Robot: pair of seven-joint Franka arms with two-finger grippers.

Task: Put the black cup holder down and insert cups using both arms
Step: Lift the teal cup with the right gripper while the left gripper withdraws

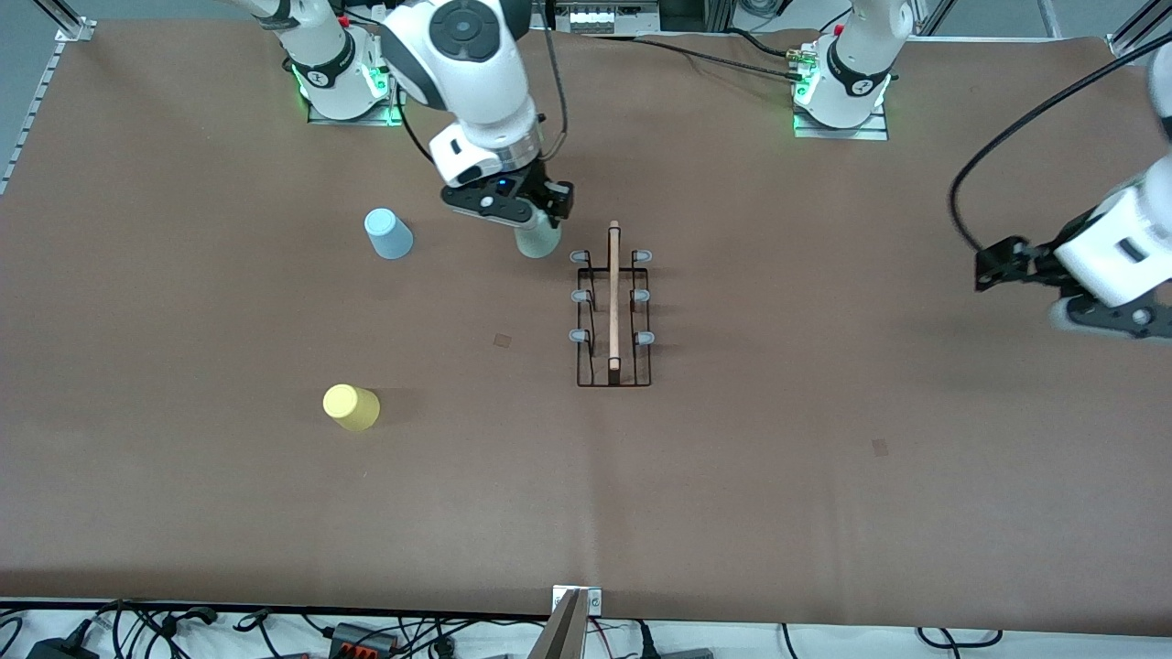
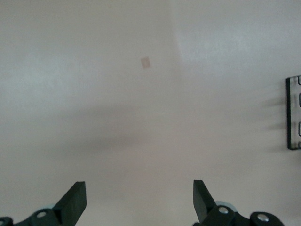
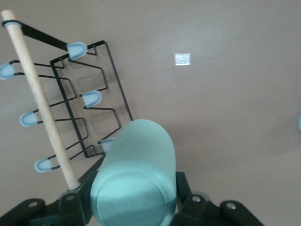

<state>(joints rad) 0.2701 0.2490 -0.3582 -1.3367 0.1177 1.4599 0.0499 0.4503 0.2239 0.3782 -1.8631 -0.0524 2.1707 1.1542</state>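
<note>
1. Right gripper [image 1: 534, 222] carries the green cup [image 1: 537, 240], clamped between its fingers, over the table beside the rack [image 1: 613, 316], which stands mid-table.
2. Left gripper [image 2: 139, 200] moves, fingers apart.
3. Likely next: seat the cup on a peg [image 1: 579, 257].

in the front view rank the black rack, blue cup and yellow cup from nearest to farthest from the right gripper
1. black cup holder, beside the right gripper, toward the left arm's end.
2. light blue cup, toward the right arm's end.
3. yellow cup, much nearer the front camera.
</note>
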